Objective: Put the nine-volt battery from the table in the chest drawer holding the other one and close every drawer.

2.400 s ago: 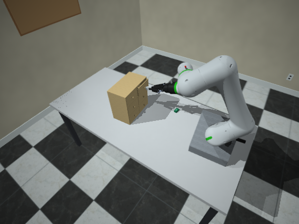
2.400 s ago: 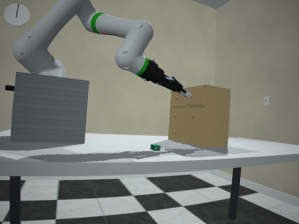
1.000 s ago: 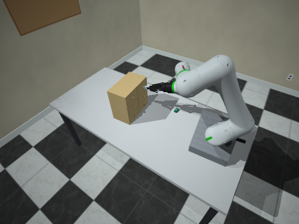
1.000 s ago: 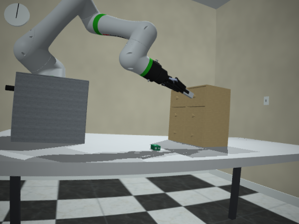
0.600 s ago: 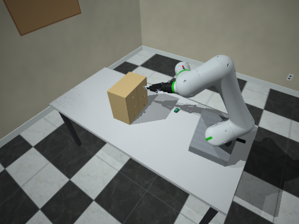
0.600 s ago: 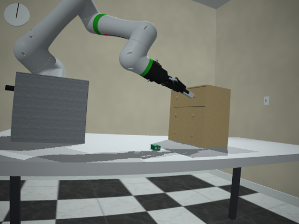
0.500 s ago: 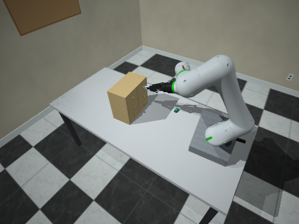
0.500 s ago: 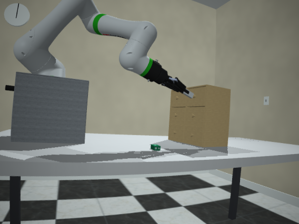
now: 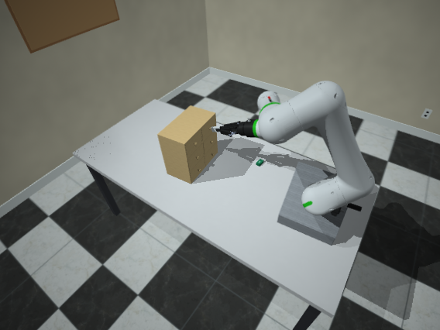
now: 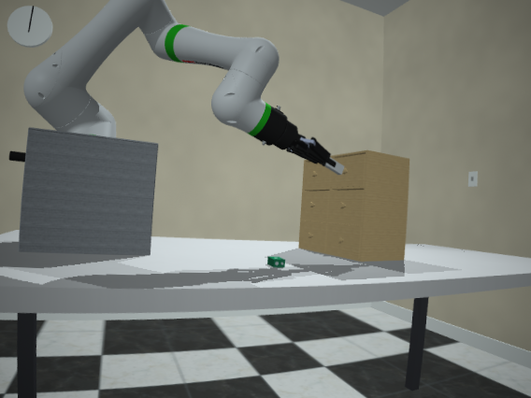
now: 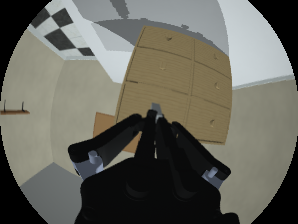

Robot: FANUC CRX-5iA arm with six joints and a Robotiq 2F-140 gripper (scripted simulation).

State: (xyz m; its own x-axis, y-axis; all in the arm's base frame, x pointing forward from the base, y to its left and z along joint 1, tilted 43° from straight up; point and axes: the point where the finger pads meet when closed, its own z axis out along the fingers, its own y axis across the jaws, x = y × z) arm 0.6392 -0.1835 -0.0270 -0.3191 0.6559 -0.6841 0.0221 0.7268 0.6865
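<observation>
The small tan chest (image 9: 188, 144) stands on the white table, with two columns of three drawers, all pushed in; it also shows in the exterior view (image 10: 355, 206) and in the wrist view (image 11: 178, 86). The green nine-volt battery (image 9: 259, 163) lies on the table to the right of the chest, apart from it, and shows in the exterior view (image 10: 276, 262). My gripper (image 9: 215, 130) (image 10: 339, 169) is shut and empty, its tips right at the knob of a top drawer. In the wrist view the shut fingers (image 11: 154, 111) point at the chest's front. The drawers' contents are hidden.
The arm's grey base block (image 9: 315, 203) sits at the table's right end. The table's edges lie close behind the chest and beyond the base. A brown board (image 9: 62, 19) hangs on the wall.
</observation>
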